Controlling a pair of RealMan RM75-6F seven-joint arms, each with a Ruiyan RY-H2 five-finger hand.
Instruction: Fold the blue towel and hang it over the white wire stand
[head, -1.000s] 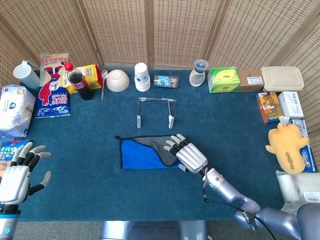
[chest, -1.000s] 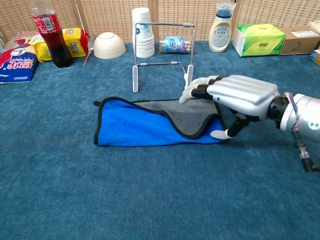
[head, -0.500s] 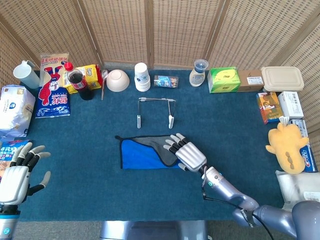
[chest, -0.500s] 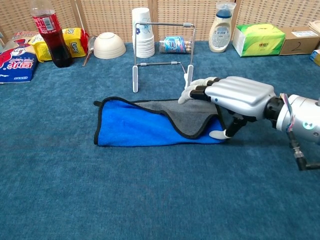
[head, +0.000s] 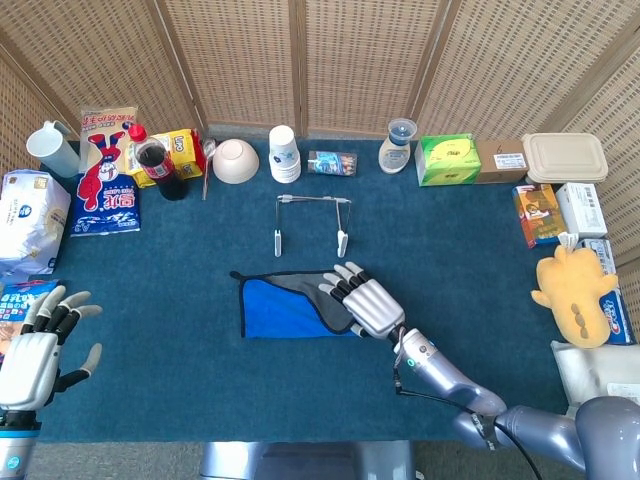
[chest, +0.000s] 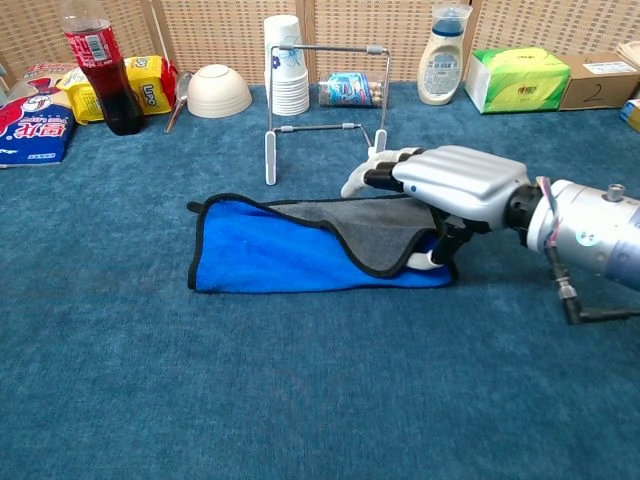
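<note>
Blue cloth with a black hem, the towel (chest: 270, 255) lies flat on the dark blue table covering (chest: 300, 400), its right part turned over so the grey underside shows. It sits just in front of the white wire stand (chest: 325, 95), near but not touching it. The right hand (chest: 440, 195) is palm-down over the towel's right end, fingers (chest: 375, 175) extended above the grey flap and thumb tucked down at the folded edge; whether the thumb actually pinches the cloth cannot be told from either view. The left hand (head: 35, 350) shows only in the head view, at the table's left edge, well apart from the towel, fingers spread and holding nothing. Along the back stand a cola bottle (chest: 95, 65), an upturned bowl (chest: 220, 92), a stack of paper cups (chest: 290, 65) and a green tissue pack (chest: 518, 78).
</note>
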